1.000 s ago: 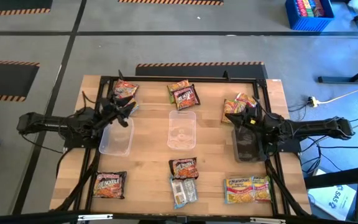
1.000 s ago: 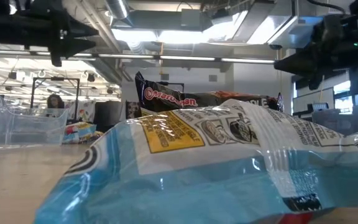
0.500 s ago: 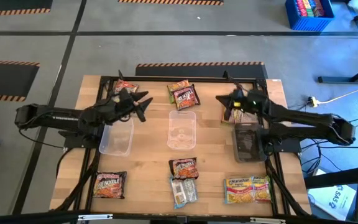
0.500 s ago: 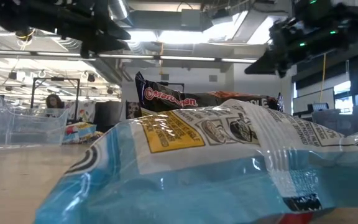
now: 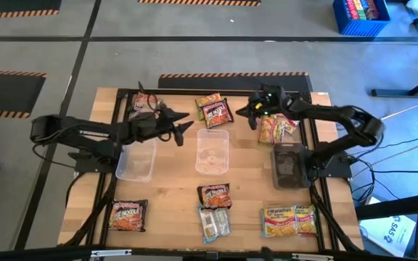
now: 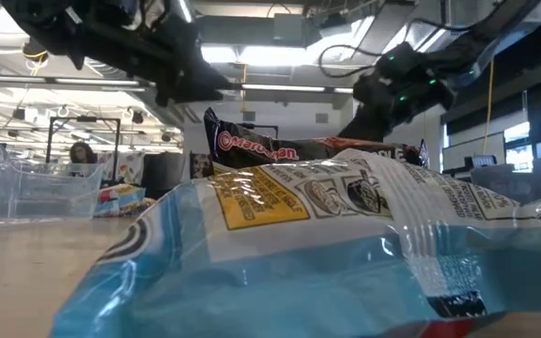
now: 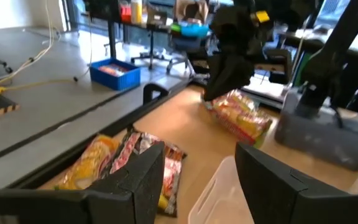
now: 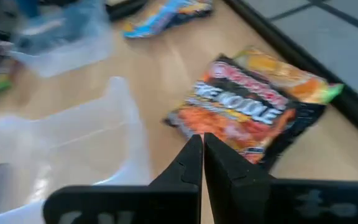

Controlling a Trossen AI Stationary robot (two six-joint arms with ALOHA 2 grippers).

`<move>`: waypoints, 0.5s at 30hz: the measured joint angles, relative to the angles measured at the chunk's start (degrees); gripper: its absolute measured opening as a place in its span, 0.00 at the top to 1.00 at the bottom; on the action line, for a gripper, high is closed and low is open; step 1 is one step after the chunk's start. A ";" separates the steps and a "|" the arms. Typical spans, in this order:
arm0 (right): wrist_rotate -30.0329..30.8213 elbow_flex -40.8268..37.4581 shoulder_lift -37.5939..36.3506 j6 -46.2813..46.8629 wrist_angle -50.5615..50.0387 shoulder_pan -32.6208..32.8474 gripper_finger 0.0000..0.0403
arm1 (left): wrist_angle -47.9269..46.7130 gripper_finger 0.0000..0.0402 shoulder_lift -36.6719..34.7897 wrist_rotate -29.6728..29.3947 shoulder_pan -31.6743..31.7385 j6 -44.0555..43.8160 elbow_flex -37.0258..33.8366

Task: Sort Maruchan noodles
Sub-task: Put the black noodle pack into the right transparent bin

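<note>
Maruchan noodle packets lie flat and scattered on the wooden table. A dark maroon packet [image 5: 216,112] overlaps a yellow one [image 5: 208,99] at the far middle. My right gripper [image 5: 247,113] hovers shut just to their right, pointing at the maroon packet [image 8: 247,112]. My left gripper [image 5: 184,130] is open above the table, left of the centre bin [image 5: 212,151], with nothing between its fingers [image 7: 132,180]. Yellow-pink packets [image 5: 276,129] lie at the far right, and another packet [image 5: 145,101] at the far left.
A clear bin [image 5: 136,161] stands at the left and a darker bin [image 5: 289,165] at the right. Along the near edge lie an orange-red packet [image 5: 128,215], a maroon one [image 5: 214,196], a light blue one [image 5: 215,222] and yellow-green and pink ones [image 5: 289,220].
My left gripper has swung out over the table toward its right edge, ending beside the centre bin. My right gripper has travelled toward the far edge and left, past the yellow-pink packets, toward the maroon packet, staying shut. No packet has moved.
</note>
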 joint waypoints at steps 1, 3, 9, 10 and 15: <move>1.92 0.89 1.13 -0.12 0.10 0.02 0.99 | -0.02 0.53 0.52 0.00 0.06 0.00 0.00; 5.20 2.12 3.11 -0.97 0.46 0.02 0.99 | 0.00 0.53 1.17 0.00 0.04 0.00 0.00; 5.12 4.19 7.87 -2.99 2.68 0.04 0.99 | -0.02 0.53 1.70 0.00 -0.43 0.24 0.02; 5.08 4.88 8.42 -1.69 2.29 0.06 0.98 | 0.01 0.53 1.70 0.00 -0.50 0.24 0.02; 5.72 9.02 12.21 3.35 -1.54 0.00 0.79 | -0.12 0.53 1.70 1.59 -0.49 0.37 0.02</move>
